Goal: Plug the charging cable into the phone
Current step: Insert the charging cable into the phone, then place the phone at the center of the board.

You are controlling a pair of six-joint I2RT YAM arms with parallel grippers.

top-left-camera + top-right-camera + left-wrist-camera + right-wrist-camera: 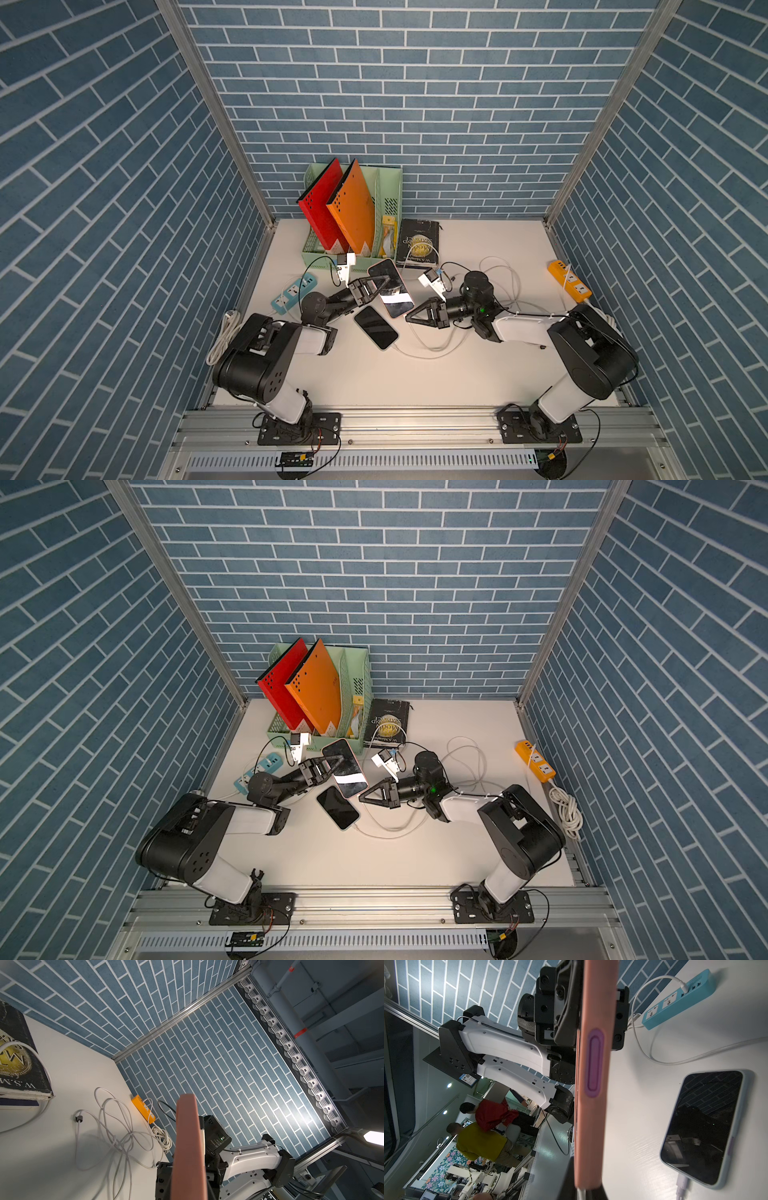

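"Top views, biggest first: what's out there?"

"White worktop (pixel 374 382). Green file rack (pixel 392 187) at 11 o'clock, a dark book (pixel 417 243) just beside it at 12. A blue power strip (pixel 291 293) at 9, an orange power strip (pixel 568 280) at 3. Dead centre, the pink phone (pixel 392 297), held up off the surface. A second phone (pixel 376 327) lies flat at its 7 o'clock, with a cable in its end."

"And your pincers?"

"My left pincer (pixel 384 280) comes in from 9 o'clock and is clenched across the pink phone. My right pincer (pixel 409 316) sits at that phone's 5 o'clock end, clenched on the charging cable (pixel 581 1194); my right wrist view shows the white lead pinched in it, right by the case's corner. Whether the plug has met the port, I cannot tell."

"What could spoil it?"

"I'd judge three things. A plug slightly off line would scrape the case rather than enter. My push could swivel the phone in my left grip, since I hold it by one side only. And the loose white leads (pixel 113 1137) out toward 3 o'clock could drag or tangle with the other phone's cable."
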